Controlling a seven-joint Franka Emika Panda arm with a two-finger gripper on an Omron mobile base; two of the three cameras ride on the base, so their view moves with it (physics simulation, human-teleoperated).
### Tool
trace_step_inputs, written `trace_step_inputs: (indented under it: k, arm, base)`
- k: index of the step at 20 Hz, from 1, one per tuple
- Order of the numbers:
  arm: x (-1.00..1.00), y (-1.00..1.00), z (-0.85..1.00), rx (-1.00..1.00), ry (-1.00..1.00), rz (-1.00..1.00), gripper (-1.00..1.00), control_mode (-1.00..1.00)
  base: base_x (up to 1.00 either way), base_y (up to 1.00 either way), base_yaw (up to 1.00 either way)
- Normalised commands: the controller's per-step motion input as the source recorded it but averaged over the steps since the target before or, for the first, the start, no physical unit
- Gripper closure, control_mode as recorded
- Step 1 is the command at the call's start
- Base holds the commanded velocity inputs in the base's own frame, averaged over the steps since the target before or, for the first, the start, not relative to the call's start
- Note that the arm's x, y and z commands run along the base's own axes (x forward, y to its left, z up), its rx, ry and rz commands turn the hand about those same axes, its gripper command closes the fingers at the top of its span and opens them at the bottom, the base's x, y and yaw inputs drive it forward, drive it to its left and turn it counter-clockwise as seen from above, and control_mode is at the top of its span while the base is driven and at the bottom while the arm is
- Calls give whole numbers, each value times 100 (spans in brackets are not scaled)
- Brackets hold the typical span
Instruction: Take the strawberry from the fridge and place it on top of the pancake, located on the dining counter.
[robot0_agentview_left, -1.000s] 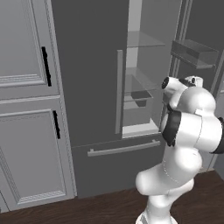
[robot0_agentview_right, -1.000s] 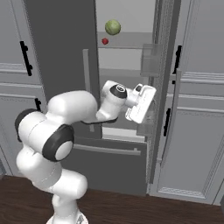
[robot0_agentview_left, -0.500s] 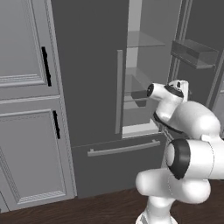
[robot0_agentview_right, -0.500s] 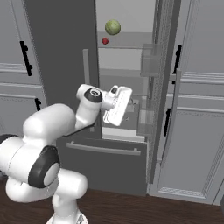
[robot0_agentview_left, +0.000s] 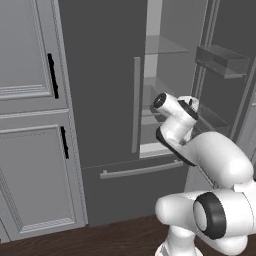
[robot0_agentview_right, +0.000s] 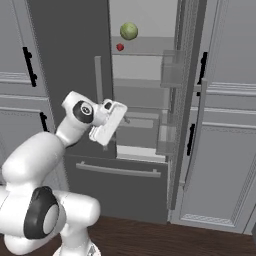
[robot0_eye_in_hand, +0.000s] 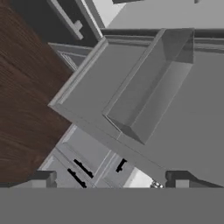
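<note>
The strawberry (robot0_agentview_right: 120, 47), a tiny red berry, lies on an upper glass shelf inside the fridge (robot0_agentview_right: 70, 60), just below and left of a pale green cabbage (robot0_agentview_right: 129, 31). The fridge's right door stands swung open, its left door (robot0_agentview_left: 100, 75) closed. My white hand (robot0_agentview_right: 107, 122) hangs in front of the opening, well below the strawberry's shelf, tilted downward. In the hand view my gripper (robot0_eye_in_hand: 111, 180) is open, its fingertips (robot0_eye_in_hand: 43, 178) wide apart with nothing between them, pointing at a clear bin (robot0_eye_in_hand: 144, 96) on the open door. The pancake and the dining counter are out of view.
Light grey panelled cabinets (robot0_agentview_left: 30, 125) with black handles stand left of the fridge, and more (robot0_agentview_right: 225, 150) stand right of it. The open door (robot0_agentview_right: 182, 100) carries clear bins (robot0_agentview_right: 172, 75) beside my hand. A freezer drawer handle (robot0_agentview_right: 117, 170) runs below. The floor (robot0_agentview_right: 150, 240) is dark wood.
My arm has swung the hand leftward, from near the open door to in front of the fridge opening. The jaws spread a little wider early on. Fridge and food have not moved.
</note>
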Motion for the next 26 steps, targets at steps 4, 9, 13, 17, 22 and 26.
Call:
trace_step_inputs:
  k: [4, 9, 13, 17, 22, 26]
  arm:
    - [19, 100, -51, 63, -10, 0, -100, -100]
    - [37, 84, -65, 85, -12, -11, -100, -100]
    - [35, 44, -10, 80, -37, -32, -100, -100]
    - [16, 41, 6, 45, -73, -37, -100, -100]
    - [14, 21, 72, 2, -50, -35, -100, -100]
    - [25, 60, 96, -16, -6, -13, -100, -100]
  base:
    - [0, 0, 0]
    - [0, 0, 0]
    - [0, 0, 0]
    - [0, 0, 0]
    - [0, 0, 0]
    - [0, 0, 0]
